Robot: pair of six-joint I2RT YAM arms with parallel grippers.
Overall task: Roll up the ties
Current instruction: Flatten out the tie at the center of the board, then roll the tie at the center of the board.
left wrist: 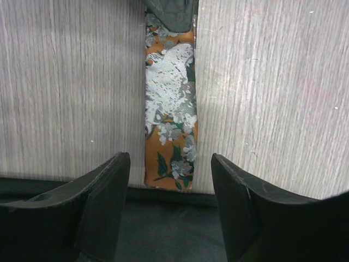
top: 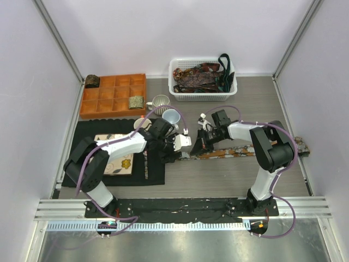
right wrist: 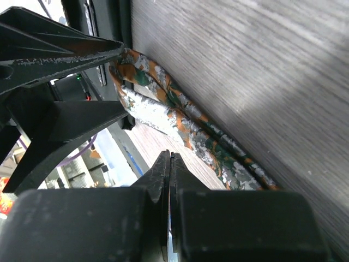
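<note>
One tie (top: 245, 152), orange with grey-white and green flowers, lies flat across the table, running left to right. Its narrow end (left wrist: 170, 136) lies between my left gripper's (left wrist: 170, 158) open jaws, at the edge of the black mat (left wrist: 163, 229); nothing is gripped. In the top view my left gripper (top: 170, 152) is at the tie's left end. My right gripper (top: 200, 143) is just right of it, over the tie. Its jaws (right wrist: 170, 155) are shut with nothing between them, and the tie (right wrist: 180, 117) lies just beyond the tips, with two layers showing there.
A white basket (top: 175, 90) at the back holds several more ties (top: 199, 76). An orange divided tray (top: 103, 103) at the back left holds two rolled coils (top: 91, 81) (top: 136, 102). Three mugs (top: 160, 102) (top: 172, 116) stand behind the left gripper. A floral square plate (top: 117, 158) lies on the black mat (top: 155, 172).
</note>
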